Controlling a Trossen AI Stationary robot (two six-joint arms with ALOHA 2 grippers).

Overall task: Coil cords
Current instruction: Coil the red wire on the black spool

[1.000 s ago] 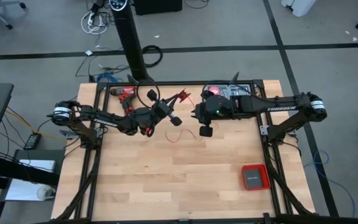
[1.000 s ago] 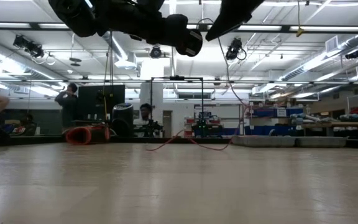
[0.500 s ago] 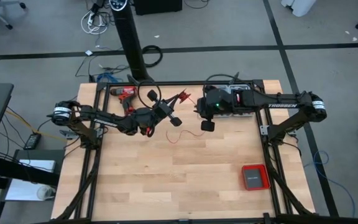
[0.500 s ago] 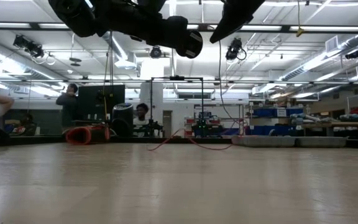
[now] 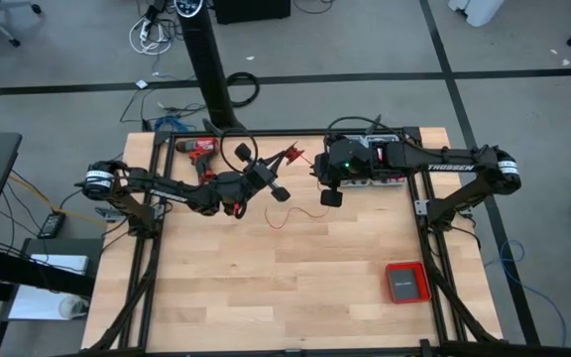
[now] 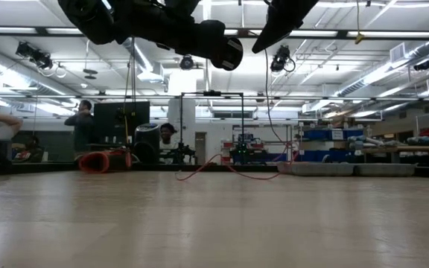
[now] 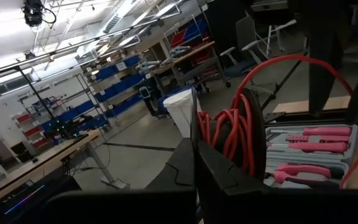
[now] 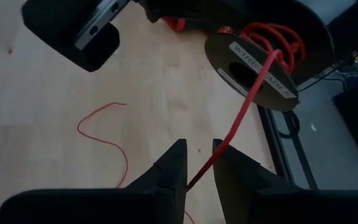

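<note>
The left end effector [image 5: 278,191], clamped shut on a black spool [image 8: 260,62] wound with red cord [image 8: 272,38], hangs above the bench [image 5: 266,288] near its far edge. The right end effector [image 8: 196,163] has the cord running loosely between narrowly parted fingers; loose cord [image 5: 305,215] lies mid-bench.
</note>
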